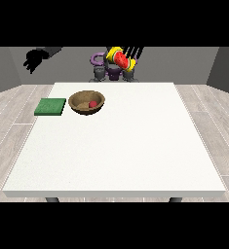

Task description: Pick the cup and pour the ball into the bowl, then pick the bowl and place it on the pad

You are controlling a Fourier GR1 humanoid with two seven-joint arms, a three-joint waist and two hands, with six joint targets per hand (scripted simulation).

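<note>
My hand at the view's right (132,50) grasps the tilted yellow cup (120,59), a red print on its outside. The red ball (93,104) lies in the brown wooden bowl (86,103), just beside the green pad (50,107).

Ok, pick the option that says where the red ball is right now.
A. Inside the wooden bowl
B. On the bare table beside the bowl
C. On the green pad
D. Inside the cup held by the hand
A: the red ball lies inside the wooden bowl, which stands on the table just right of the green pad, while the yellow cup is held up tilted by the hand at the view's right.
</note>
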